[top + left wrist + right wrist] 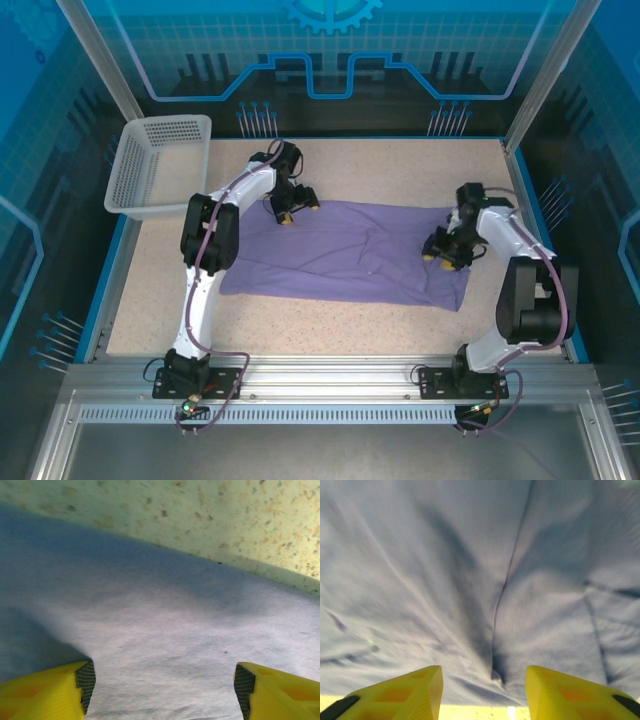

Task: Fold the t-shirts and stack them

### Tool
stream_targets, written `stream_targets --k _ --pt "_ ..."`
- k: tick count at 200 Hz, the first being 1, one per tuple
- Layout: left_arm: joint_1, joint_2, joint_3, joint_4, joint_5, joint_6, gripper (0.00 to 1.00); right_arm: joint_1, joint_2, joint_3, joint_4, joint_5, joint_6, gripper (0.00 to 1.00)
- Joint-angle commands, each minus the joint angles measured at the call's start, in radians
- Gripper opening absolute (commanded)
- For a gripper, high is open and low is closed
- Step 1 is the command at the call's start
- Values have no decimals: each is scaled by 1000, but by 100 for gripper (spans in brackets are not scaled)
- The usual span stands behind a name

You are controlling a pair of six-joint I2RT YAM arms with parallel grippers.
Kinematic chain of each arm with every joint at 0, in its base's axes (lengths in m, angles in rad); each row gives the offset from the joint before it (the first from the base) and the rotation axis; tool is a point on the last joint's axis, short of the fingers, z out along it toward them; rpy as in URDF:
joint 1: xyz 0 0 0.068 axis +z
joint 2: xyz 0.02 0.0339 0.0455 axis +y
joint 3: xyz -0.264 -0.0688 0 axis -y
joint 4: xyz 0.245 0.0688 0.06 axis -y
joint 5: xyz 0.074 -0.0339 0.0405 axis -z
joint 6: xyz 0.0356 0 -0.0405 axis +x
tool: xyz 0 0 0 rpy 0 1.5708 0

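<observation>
A lavender-purple t-shirt (350,250) lies spread out flat on the speckled table, wrinkled toward its right end. My left gripper (290,208) hovers over the shirt's far edge. In the left wrist view it (165,680) is open, yellow fingers (50,695) wide apart over smooth cloth (160,620) and holding nothing. My right gripper (447,258) is over the shirt's right end. The right wrist view shows it (482,685) open above creased cloth (445,580), where a fold line (502,595) runs down to the gap between the fingertips (420,690).
A pale mesh basket (160,165) stands at the table's far left corner. Bare speckled table (225,520) lies just beyond the shirt's far edge, and more of it runs in front of the shirt toward the arm bases (330,325). Blue walls ring the table.
</observation>
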Motion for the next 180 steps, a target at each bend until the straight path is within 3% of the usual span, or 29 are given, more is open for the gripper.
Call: stream_targets --k 1,26,88,111,151,161,180 --pt "43 -73 -28 -56 -75 3 72 -43 46 103 82 -43 106 43" --pt "92 -67 -46 -60 -78 10 60 -35 208 259 94 -38 120 28" --pt "133 -28 -86 -66 -177 65 59 -40 577 564 13 82 143 17" --pt "139 -26 -101 -75 -224 91 59 -72 660 649 1 90 155 22" --pt "149 -8 -96 -123 -332 123 62 -121 795 821 -57 88 187 39" --pt "158 -5 -96 -127 -321 122 59 -122 821 865 -68 83 187 42" --pt "159 -10 -83 -122 -284 122 67 -122 874 962 -100 54 179 45"
